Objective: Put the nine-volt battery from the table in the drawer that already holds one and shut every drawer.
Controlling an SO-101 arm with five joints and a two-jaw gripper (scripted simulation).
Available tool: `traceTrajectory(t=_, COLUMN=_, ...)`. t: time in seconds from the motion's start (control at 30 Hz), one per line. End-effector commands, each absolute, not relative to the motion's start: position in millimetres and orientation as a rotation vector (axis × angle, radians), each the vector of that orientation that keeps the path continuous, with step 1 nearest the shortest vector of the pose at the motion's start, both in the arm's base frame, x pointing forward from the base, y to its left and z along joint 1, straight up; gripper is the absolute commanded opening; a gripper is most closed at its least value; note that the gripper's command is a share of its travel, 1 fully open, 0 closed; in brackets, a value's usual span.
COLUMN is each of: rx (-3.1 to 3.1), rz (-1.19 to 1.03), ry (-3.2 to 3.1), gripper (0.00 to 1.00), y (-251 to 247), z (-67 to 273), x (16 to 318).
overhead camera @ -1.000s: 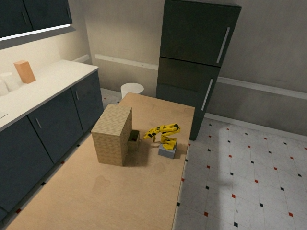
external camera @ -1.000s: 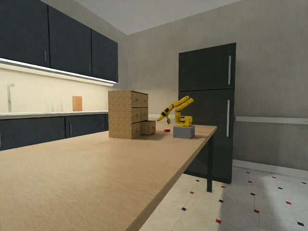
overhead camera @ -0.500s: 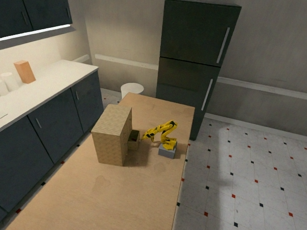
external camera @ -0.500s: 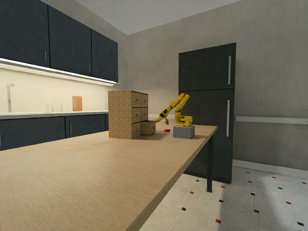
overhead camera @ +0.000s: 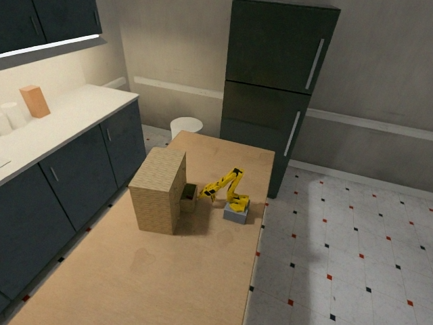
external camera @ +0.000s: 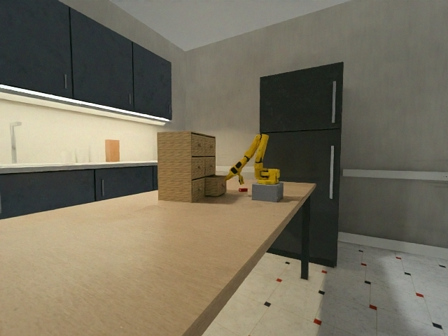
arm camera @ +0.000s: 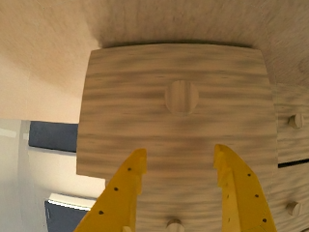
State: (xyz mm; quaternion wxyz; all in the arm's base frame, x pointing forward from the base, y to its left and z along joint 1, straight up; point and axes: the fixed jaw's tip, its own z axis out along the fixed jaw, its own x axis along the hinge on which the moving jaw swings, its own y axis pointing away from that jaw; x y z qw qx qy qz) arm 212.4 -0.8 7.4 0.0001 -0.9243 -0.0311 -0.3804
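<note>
A wooden chest of small drawers [overhead camera: 157, 189] [external camera: 177, 162] stands on the table [overhead camera: 139, 279] [external camera: 108, 253]. Its bottom right drawer [overhead camera: 190, 202] [external camera: 215, 185] is pulled out; something dark and greenish lies inside in the top view. In the wrist view the drawer's front [arm camera: 129, 123] with its round knob [arm camera: 182, 97] fills the picture. A small red battery [external camera: 242, 189] lies on the table between the drawer and the arm's base. My gripper [overhead camera: 210, 200] [external camera: 239, 179] [arm camera: 177, 155] hangs just in front of the drawer, low over the table, fingers slightly apart with nothing between them.
The arm stands on a grey block [overhead camera: 235, 214] [external camera: 267, 191] near the table's right edge. The other drawers [external camera: 202, 144] [arm camera: 293, 119] are shut. A dark fridge [overhead camera: 276, 87] stands behind the table, kitchen cabinets [overhead camera: 70, 175] to the left.
</note>
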Motion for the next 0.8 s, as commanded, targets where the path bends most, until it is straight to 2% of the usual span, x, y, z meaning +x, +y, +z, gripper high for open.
traceTrajectory(t=0.0, rx=-2.889, rz=-1.218, ry=-0.094, gripper=0.21, y=0.3, z=9.2, x=215.5)
traceTrajectory(t=0.23, rx=-2.885, rz=-1.224, ry=-0.093, gripper=0.21, y=0.8, z=-7.1, x=221.4)
traceTrajectory(t=0.6, rx=-2.885, rz=-1.224, ry=-0.093, gripper=0.21, y=0.8, z=-7.1, x=221.4)
traceTrajectory(t=0.77, rx=-2.882, rz=-1.23, ry=-0.093, gripper=0.21, y=1.0, z=-22.6, x=223.0)
